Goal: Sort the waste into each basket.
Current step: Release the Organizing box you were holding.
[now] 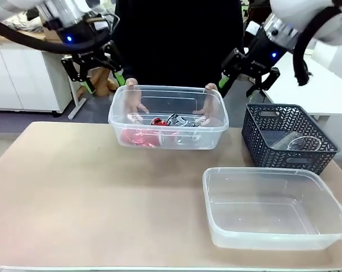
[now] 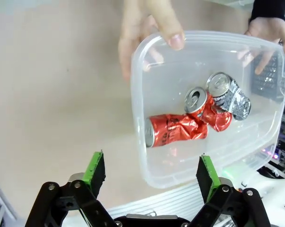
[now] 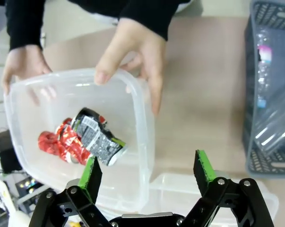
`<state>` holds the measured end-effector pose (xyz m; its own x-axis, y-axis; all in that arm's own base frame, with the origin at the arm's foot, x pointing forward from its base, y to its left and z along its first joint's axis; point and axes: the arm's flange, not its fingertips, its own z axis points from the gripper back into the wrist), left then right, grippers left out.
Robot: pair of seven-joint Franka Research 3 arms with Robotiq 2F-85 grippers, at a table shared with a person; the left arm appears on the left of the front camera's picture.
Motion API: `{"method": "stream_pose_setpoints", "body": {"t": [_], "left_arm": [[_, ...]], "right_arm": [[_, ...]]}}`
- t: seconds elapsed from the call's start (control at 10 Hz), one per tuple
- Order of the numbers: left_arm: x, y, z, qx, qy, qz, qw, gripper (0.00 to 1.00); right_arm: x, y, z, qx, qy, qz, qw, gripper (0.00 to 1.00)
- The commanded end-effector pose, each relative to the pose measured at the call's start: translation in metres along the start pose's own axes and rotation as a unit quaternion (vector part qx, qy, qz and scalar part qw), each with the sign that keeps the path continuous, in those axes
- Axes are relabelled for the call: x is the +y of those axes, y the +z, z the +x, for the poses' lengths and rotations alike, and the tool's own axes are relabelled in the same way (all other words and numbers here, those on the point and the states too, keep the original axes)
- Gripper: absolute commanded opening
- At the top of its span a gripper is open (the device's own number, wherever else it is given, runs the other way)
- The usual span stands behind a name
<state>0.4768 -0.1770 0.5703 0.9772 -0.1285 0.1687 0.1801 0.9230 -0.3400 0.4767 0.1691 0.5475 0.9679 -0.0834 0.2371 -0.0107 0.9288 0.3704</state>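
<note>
— Crushed red and black-white metal cans (image 2: 199, 116): lying inside clear rectangular plastic tub (image 1: 168, 89), far side of table (image 1: 74, 198), person's hands (image 3: 137, 56) on both ends.
— Left gripper (image 1: 105, 82), right gripper (image 1: 244, 84)?
— Both spread wide, empty, raised just above tub's ends.

A beige table (image 1: 74, 198) stands on a grey floor (image 1: 29, 122), with white cabinets (image 1: 23, 79) behind at the left.

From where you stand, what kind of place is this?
Probably a robot lab or test room, not a home: a white robot arm over a plain table, a clear tub of crushed cans, white cabinets behind.
</note>
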Motion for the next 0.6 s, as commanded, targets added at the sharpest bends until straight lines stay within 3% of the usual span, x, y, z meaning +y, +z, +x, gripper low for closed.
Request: {"method": "stream_pose_setpoints", "body": {"t": [0.0,0.1,0.5], "left_arm": [[0.005,-0.010,-0.002,-0.010,-0.022,-0.029,0.999,1.00],[0.000,0.000,0.000,0.000,0.000,0.000,1.000,1.00],[0.000,0.000,0.000,0.000,0.000,0.000,1.000,1.00]], "right_arm": [[-0.007,-0.011,-0.002,0.004,0.013,0.015,1.000,1.00],[-0.003,-0.019,0.003,0.016,-0.006,0.010,1.000,1.00],[-0.002,-0.006,-0.001,0.003,0.002,-0.002,1.000,1.00]]}}
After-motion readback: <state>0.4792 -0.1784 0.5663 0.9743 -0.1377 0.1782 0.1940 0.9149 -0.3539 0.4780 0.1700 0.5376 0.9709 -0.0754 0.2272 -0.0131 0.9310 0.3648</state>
